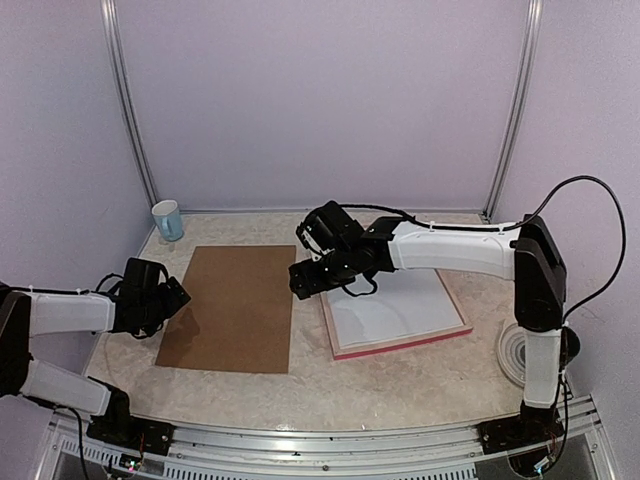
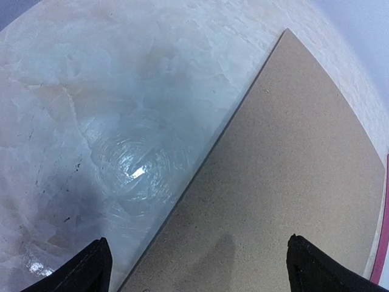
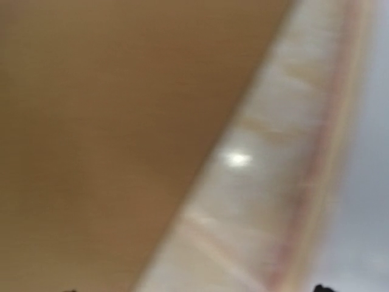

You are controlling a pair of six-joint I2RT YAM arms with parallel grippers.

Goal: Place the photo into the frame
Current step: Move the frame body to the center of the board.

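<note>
- Nearest, by the right arm's upright, one white ringed round thing lies on the table, partly hidden behind the arm.
- On the left side, the left gripper hovers at the left edge of the brown board. Its fingers stand wide apart with nothing between them.
- There is one brown board. It lies flat left of centre, with its long side running near to far. A strip of bare table lies between it and the frame.
- The frame is the only one. It lies flat right of centre, with a pink rail along its near and right sides. Its long axis appears to run left to right, the right end turned slightly away.
- One white sheet lies inside the frame. I cannot tell whether it is the photo's back or something else.
- The right gripper hangs over the frame's left end, and its arm crosses the far side of the frame. The wrist view is blurred, but the tips sit at the corners, spread and holding nothing.
- Farthest, one pale blue cup stands upright at the back left.
</note>
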